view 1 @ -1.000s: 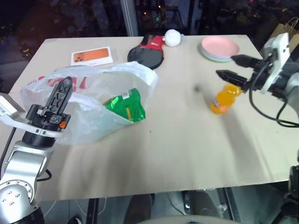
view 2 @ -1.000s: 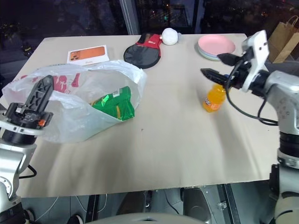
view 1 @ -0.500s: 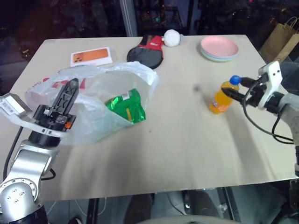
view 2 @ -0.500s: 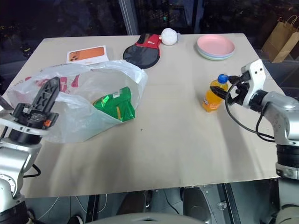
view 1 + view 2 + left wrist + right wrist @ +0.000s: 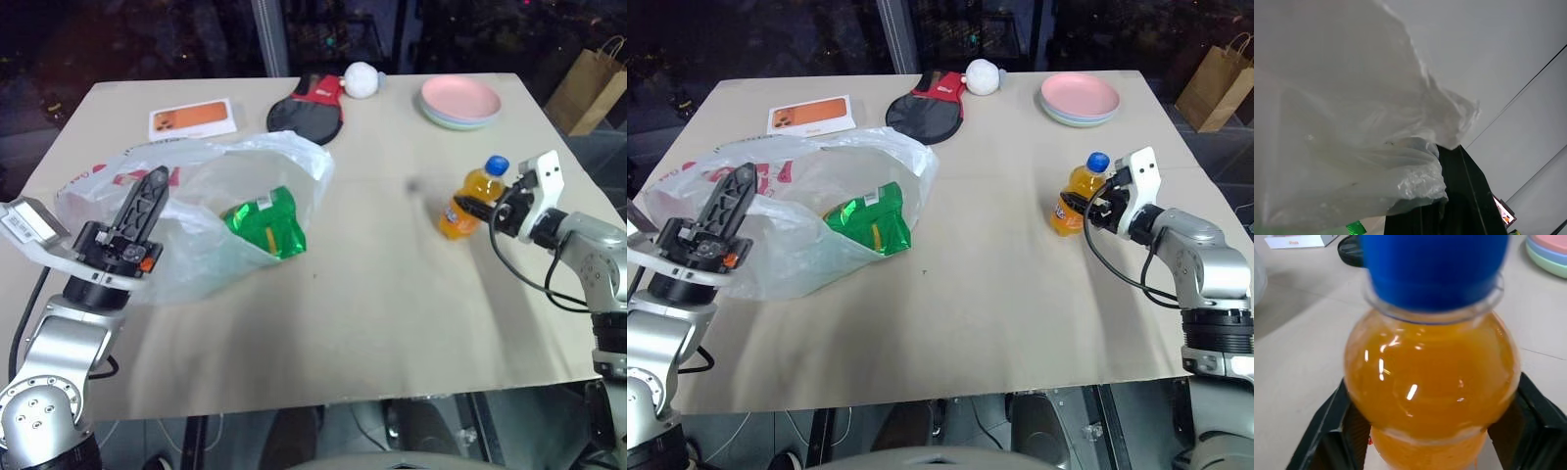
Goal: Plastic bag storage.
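One plastic bag lies on the left side of the table. It is thin, white and see-through, with red print on its left part. Its mouth is open toward the right. Inside it, near the mouth, sits one shiny green snack packet.

The left gripper is at the near left edge of the bag. Its two black fingers are pressed together and pinch the bag's thin plastic, and they point up and away. In the left wrist view the white plastic drapes over the black fingers.

One orange drink bottle with a blue cap stands upright on the right side of the table. The right gripper is level with the bottle's lower part, and its two black fingers sit one on each side of it. In the right wrist view they are right against the bottle's sides, but it is hard to tell whether they squeeze it.

At the far edge there is one stack of plates, pink on top. There is one black and red paddle with one white ball just beside it. One white box with an orange picture lies far left. One brown paper bag stands off the table, far right.
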Tool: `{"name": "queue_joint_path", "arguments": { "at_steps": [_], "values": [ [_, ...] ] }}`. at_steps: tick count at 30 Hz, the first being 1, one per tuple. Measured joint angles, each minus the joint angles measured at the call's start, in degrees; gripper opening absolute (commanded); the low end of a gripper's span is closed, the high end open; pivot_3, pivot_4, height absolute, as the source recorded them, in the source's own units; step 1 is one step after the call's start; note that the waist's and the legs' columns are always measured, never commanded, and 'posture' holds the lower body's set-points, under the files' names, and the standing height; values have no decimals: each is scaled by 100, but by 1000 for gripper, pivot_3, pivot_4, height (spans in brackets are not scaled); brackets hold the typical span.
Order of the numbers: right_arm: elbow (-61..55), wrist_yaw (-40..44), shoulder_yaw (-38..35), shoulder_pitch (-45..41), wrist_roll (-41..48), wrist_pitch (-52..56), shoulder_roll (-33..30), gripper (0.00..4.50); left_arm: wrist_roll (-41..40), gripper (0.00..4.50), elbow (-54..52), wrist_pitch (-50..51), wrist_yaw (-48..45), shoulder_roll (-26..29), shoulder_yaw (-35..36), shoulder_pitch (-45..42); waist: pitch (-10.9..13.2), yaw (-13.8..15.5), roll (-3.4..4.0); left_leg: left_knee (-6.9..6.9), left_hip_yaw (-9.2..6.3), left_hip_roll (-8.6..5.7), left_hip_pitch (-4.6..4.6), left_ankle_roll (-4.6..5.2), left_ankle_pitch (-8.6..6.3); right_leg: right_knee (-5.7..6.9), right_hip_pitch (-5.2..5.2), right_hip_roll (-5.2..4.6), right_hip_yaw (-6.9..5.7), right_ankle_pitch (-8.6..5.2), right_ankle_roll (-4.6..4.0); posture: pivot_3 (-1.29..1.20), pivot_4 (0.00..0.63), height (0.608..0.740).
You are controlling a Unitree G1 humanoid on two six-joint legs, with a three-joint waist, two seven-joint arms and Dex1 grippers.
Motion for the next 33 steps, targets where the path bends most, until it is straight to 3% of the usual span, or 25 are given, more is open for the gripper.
{"name": "queue_joint_path", "arguments": {
  "at_steps": [5, 9, 11, 14, 18, 22, 27, 33],
  "values": [
    [-461, -19, 2, -74, 610, 635, 435, 2573, 0, 0, -2, 25, -1, 0, -139, -38, 2, -20, 4, 0, 0, 0, 0, 0, 0, 5, -1, 1, 1, 0, 0, 0, 150, 740],
    [-1024, -268, -7, -735, 1376, 1176, 1029, 2573, -1, 0, -14, 36, -1, -4, -267, -140, 5, -29, 7, 1, -3, 2, 1, 0, 0, 10, -3, 3, 0, 0, 0, 0, 150, 740],
    [-1230, -484, 12, -1171, 1706, 1273, 1581, 2573, 0, 0, -18, 36, -3, -28, -387, -277, 4, -26, 7, 1, -7, 2, 2, 0, 0, 12, -3, 5, -4, 0, 0, 0, 150, 740],
    [-1145, -1046, 185, -1978, 2088, 1071, 3210, 2573, -7, 0, -76, 62, -8, -53, -582, -334, 5, -74, 9, -1, -3, 12, 4, 0, 0, 21, -11, 13, 0, 0, -2, 0, 150, 740],
    [-733, -980, 1071, -2211, 1811, 679, 4034, 2573, -35, 0, -92, 16, 13, -53, -563, -387, -8, 17, -10, -1, -16, 5, -1, -1, 0, 7, -2, 2, -20, -3, -8, 0, 150, 740],
    [503, -633, 1785, -2095, 1007, -46, 4246, 2573, -34, 0, -149, -57, 35, -80, -448, -356, -13, 35, -21, 7, -16, -16, -4, -2, 1, 8, 2, -16, -19, -1, -4, 0, 150, 740],
    [2317, -469, 1734, -2467, 436, -943, 4274, 2573, -140, 0, -553, -180, 58, -221, -400, -105, -10, -5, -20, 3, -23, -5, -1, -4, 2, 18, -2, -5, -24, -2, -7, 0, 150, 740],
    [2983, 83, 2158, -2509, 5, -1220, 4289, 2573, -157, 0, -679, -369, 156, -357, -402, -49, -10, -51, -19, -3, -17, 0, 2, -4, 2, 15, -6, 0, -17, -4, -11, 0, 150, 740]
  ]
}}
